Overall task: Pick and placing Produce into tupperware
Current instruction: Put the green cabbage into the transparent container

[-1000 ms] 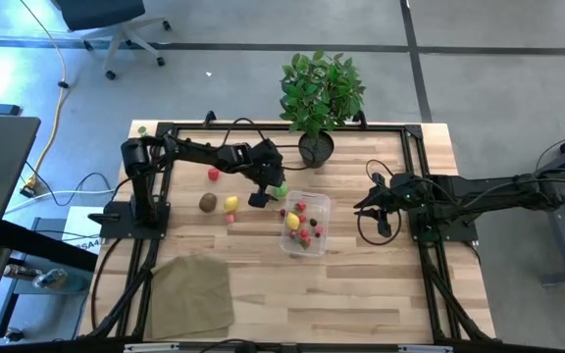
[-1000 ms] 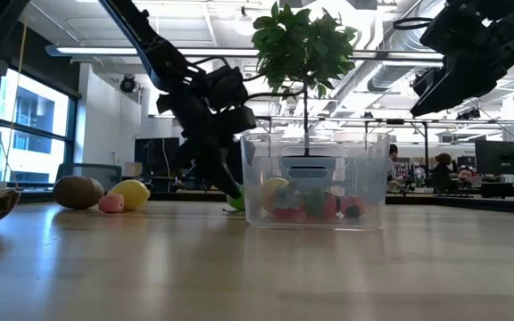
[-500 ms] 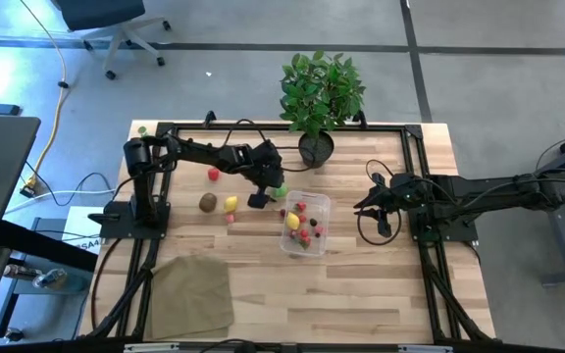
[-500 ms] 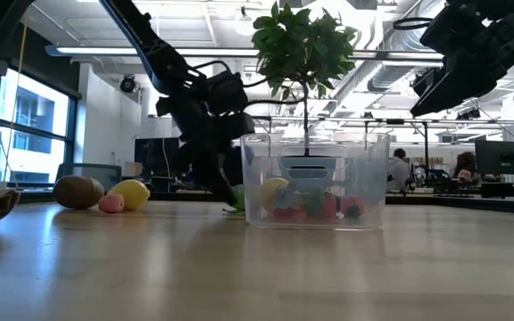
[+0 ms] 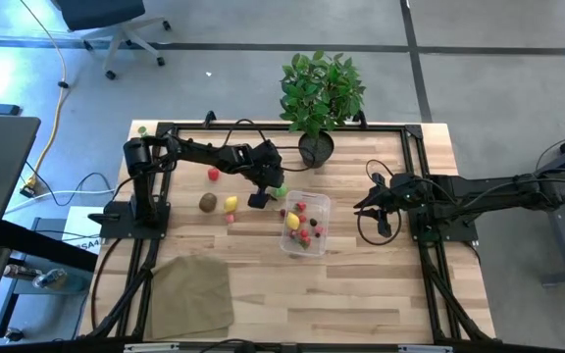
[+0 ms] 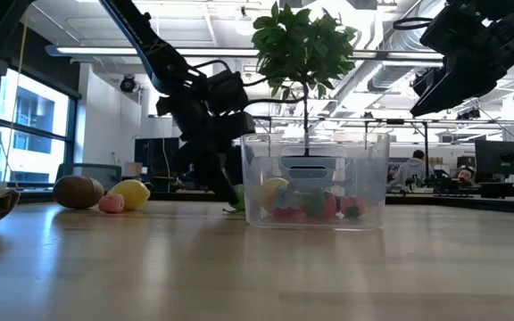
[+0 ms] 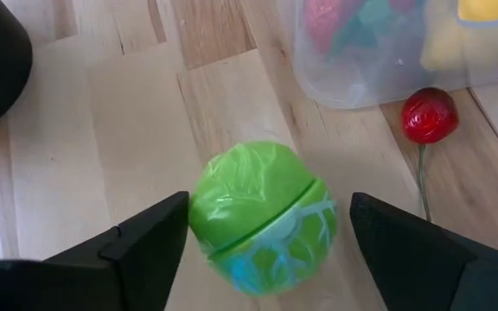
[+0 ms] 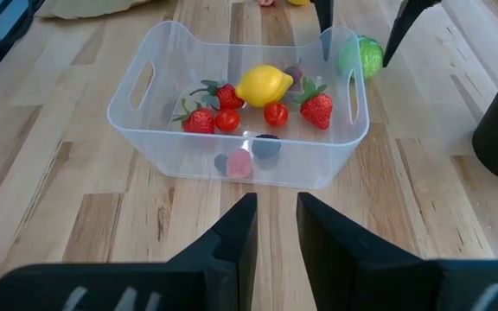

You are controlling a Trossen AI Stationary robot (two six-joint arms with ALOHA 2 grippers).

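Hovering over a green ball-shaped veggie [image 7: 262, 216], the left end effector [image 7: 262, 238] has its fingers spread wide on either side, not gripping. That piece sits on the worktop [image 5: 361, 284] just beside the tupperware [image 8: 240, 164], which holds strawberries and a lemon [image 8: 264, 85]. The right end effector [image 8: 272, 229] waits nearby, nearly closed, empty.

Grey floor [image 5: 214, 29] with an office chair [image 5: 116, 29]. Windows [image 6: 25, 134] light the room; pipes [image 6: 391, 71] cross the ceiling.

Ball [image 7: 262, 216] lies between left pincer [image 7: 266, 238] fingers, beside tupperware [image 7: 379, 82].
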